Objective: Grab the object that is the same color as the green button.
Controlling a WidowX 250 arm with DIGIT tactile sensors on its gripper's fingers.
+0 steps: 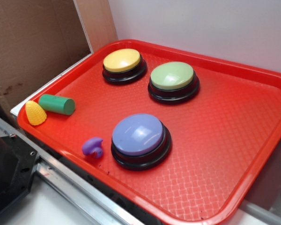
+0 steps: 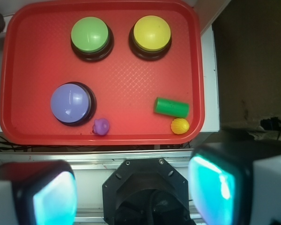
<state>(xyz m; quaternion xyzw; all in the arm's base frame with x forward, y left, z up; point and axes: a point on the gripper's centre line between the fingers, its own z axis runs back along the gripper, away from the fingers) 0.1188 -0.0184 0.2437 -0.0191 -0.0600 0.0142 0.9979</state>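
Note:
A small dark-green cylinder (image 1: 57, 104) (image 2: 171, 107) lies on its side near the left edge of the red tray (image 1: 234, 140) (image 2: 33, 70). The pale-green domed button (image 1: 173, 77) (image 2: 90, 34) stands on a black base at the back of the tray. My gripper (image 2: 131, 190) is open, high above the robot base and off the tray's near edge, with nothing between its teal pads (image 2: 210, 185). In the exterior view the gripper is out of frame.
A yellow button (image 1: 122, 61) (image 2: 151, 33) and a purple-blue button (image 1: 138, 136) (image 2: 71, 102) also stand on the tray. A yellow corn-shaped toy (image 1: 34, 114) (image 2: 180, 126) lies next to the cylinder, a purple curved toy (image 1: 92, 147) (image 2: 101, 126) beside the purple-blue button. A metal rail (image 2: 107, 157) runs along the tray's near side.

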